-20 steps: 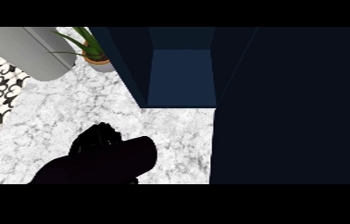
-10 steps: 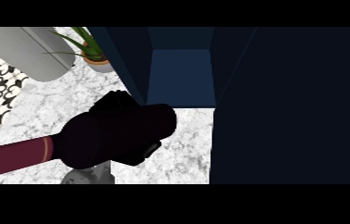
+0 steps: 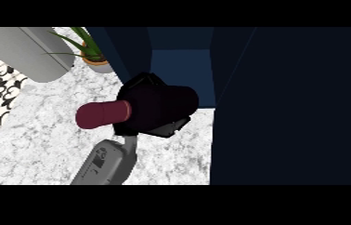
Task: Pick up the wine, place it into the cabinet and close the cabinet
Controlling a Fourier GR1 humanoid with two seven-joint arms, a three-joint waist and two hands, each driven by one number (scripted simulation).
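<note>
The left hand (image 3: 161,109) is curled round the wine bottle (image 3: 103,115), its fingers round the bottle's sides and beneath it, leaving most of the dark body in view. The bottle lies nearly level above the marble counter (image 3: 48,142), its long axis running from left to right. The maroon end sticks out of the hand towards the counter's left edge and dips slightly. The other end, the dark rounded base, sticks out on the cabinet side, so the maroon end is the neck. The hand sits just in front of the open dark-blue cabinet (image 3: 182,73) near the counter's back edge, overlapping the lower lip of the opening. The cabinet's door (image 3: 281,103) stands as a broad dark panel to the right. The grey forearm (image 3: 106,163) comes up from the front edge.

Half a second ago the hand was lower and further left, with the bottle reaching the view's left edge. Now both have moved up and right, towards the opening.

A potted plant (image 3: 93,56) stands in the back left corner.
</note>
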